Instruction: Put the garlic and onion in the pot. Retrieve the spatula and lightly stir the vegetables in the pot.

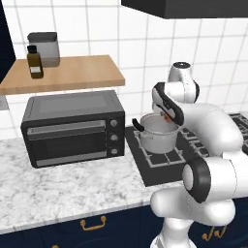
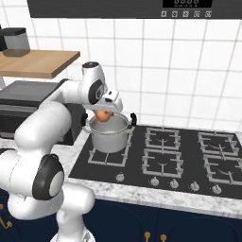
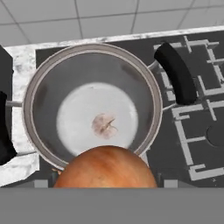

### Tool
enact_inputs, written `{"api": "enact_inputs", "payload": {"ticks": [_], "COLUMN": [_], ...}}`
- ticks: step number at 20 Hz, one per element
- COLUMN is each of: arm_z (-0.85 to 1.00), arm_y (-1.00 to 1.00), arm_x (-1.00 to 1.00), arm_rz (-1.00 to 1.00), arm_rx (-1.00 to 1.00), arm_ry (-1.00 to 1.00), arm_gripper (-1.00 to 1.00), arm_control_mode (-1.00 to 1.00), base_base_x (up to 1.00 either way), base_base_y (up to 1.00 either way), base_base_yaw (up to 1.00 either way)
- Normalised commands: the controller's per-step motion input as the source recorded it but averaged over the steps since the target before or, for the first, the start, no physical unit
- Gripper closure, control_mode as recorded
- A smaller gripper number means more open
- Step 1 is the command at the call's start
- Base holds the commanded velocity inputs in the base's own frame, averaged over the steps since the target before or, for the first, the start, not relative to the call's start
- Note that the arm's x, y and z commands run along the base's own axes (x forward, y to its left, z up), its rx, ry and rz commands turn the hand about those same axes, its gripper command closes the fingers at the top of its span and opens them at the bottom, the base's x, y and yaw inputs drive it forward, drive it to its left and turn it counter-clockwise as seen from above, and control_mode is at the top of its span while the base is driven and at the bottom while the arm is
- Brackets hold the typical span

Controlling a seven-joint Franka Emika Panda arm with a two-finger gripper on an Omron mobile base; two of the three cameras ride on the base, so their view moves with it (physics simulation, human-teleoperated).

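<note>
The steel pot (image 1: pixel 157 139) (image 2: pixel 109 138) (image 3: pixel 46 89) stands on the stove's near-left burner, its two black loop handles on opposite sides. A pale garlic (image 3: pixel 105 125) lies on the pot's bottom. My gripper (image 2: pixel 103 114) (image 1: pixel 167 115) hangs just above the pot's mouth, shut on the orange-brown onion (image 2: pixel 102 115) (image 3: pixel 107 168). In the hand view the onion sits close to the camera over the pot's near rim and hides the fingertips. The spatula is out of view.
A black toaster oven (image 1: pixel 72 127) stands on the marble counter left of the stove (image 2: pixel 189 156). Above it a wooden shelf (image 1: pixel 72 75) carries a dark bottle (image 1: pixel 34 62) and a grey canister (image 1: pixel 44 48). A range hood (image 2: pixel 142 7) hangs overhead.
</note>
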Motion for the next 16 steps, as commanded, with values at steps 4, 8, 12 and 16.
{"api": "enact_inputs", "payload": {"ticks": [4, 8, 12, 16], "arm_z": [-0.71, -0.76, -0.49, -0.38], "arm_y": [0.00, 0.00, 0.00, 0.00], "arm_x": [0.34, 0.05, -0.23, 0.09], "arm_rz": [0.01, 0.03, 0.06, 0.05], "arm_rx": [0.00, 0.01, 0.00, 0.00], "arm_ry": [0.22, 0.10, -0.06, -0.09], "arm_gripper": [1.00, 1.00, 1.00, 1.00], "arm_control_mode": [-1.00, -1.00, -1.00, -1.00], "base_base_x": [0.00, 0.00, 0.00, 0.00], "base_base_y": [0.00, 0.00, 0.00, 0.00], "base_base_yaw": [0.00, 0.00, 0.00, 0.00]}}
